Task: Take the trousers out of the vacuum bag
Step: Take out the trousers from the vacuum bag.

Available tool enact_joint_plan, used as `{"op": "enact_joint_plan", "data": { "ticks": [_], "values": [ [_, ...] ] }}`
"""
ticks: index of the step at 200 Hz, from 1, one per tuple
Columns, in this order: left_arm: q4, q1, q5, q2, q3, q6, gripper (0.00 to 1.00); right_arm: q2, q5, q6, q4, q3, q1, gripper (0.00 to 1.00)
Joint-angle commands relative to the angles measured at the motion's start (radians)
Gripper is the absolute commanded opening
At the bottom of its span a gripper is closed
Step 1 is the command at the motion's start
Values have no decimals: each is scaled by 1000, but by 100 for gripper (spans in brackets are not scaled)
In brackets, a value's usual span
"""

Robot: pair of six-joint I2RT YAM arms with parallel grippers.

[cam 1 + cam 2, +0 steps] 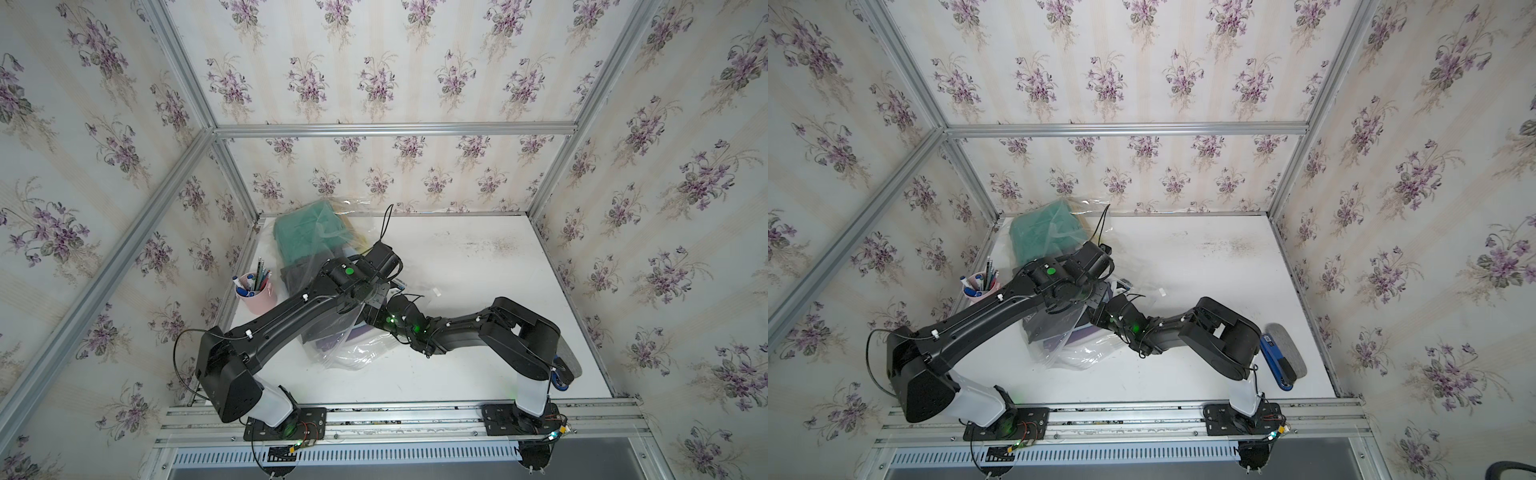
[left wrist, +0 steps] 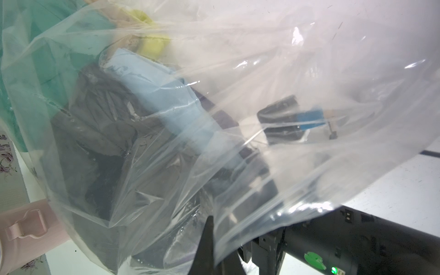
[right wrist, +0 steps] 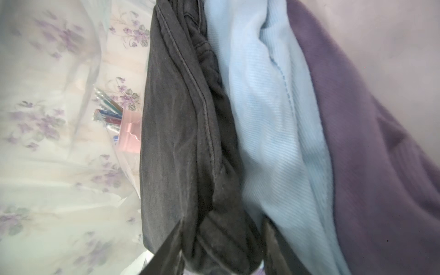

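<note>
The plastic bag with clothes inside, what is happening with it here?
Two robot arms work on the bag, which lies on the table with folded trousers inside. The left gripper is shut on the bag's film and holds its open edge lifted. The right gripper reaches inside, its jaws on either side of the dark grey trousers, beside a light blue pair and a purple pair. Whether it grips already is unclear. No pair seems out yet.
</note>
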Motion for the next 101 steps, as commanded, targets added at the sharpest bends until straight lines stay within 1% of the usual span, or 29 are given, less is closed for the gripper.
{"op": "enact_joint_plan", "data": {
  "ticks": [1,16,37,53,71,101],
  "values": [
    [19,2,-3,4,-5,-8,0,17,-18,-15,18,13,-4,41],
    [19,6,-3,3,-7,-7,0,24,-24,-18,20,20,-7,32],
    [19,14,-1,-1,-11,-7,0,7,-26,-36,32,12,-7,14],
    [25,26,13,-7,-17,-6,0,-27,-13,-62,17,-3,-7,4],
    [34,38,26,-14,-27,-5,0,-78,10,-85,10,-41,-9,0],
    [38,45,29,-20,-31,-3,0,-184,33,-126,-17,-109,-12,0]
  ]
}}
